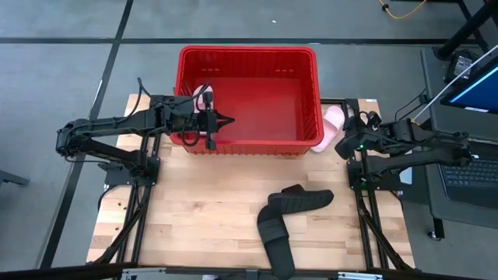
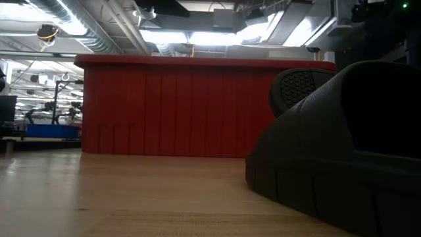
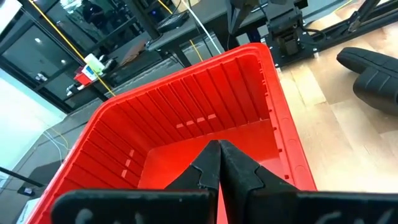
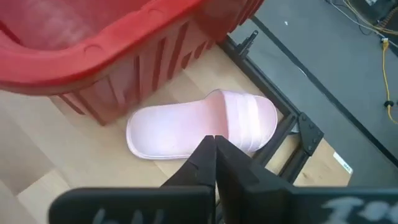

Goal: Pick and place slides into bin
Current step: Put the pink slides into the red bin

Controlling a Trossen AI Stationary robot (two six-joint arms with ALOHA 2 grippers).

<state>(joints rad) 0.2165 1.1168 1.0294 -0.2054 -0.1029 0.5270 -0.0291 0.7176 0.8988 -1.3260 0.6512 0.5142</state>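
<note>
Right gripper (image 4: 214,144), jaws clenched empty, hovers over the pink slide (image 4: 202,127) beside the bin (image 1: 249,54), likely lining up a grasp; left gripper (image 3: 219,152), clenched empty, points into the bin.

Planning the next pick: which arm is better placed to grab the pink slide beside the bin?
The right. Its hand, fingers shut, hovers directly above the pink slide outside the red bin's right wall, while the left hand sits over the bin's opposite side.
</note>
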